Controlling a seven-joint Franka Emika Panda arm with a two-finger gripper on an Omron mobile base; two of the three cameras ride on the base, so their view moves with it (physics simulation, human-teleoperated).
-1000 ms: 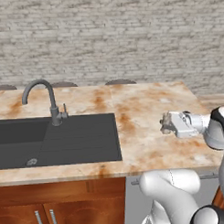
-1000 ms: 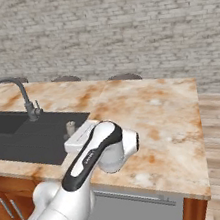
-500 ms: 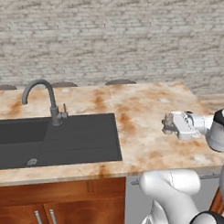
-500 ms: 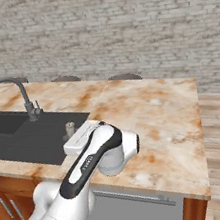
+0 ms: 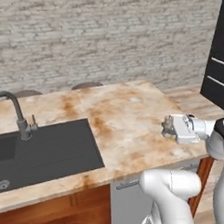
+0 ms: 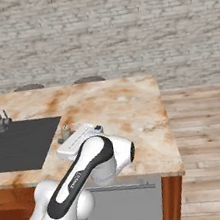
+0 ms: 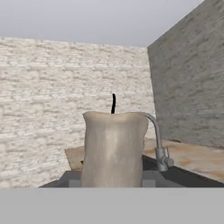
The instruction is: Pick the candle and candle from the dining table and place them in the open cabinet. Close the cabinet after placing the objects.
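Gripper [image 5: 166, 128] clamped on short stubby grey candle [image 7: 113, 148], black wick upright at 12 o'clock in hand view. White arm's forearm ran level above long beige stone dining table [image 5: 127, 118] mottled rust-orange, hand pointed toward 9 o'clock in left base view, over table's right end near front edge. Elbow bulked low in front, at 7 o'clock in right base view. Candle [image 6: 65, 134] held clear of top. Dark rectangular inset sink [image 5: 46, 150] and curved grey faucet [image 5: 15, 112] lay at 9 o'clock, well apart from hand.
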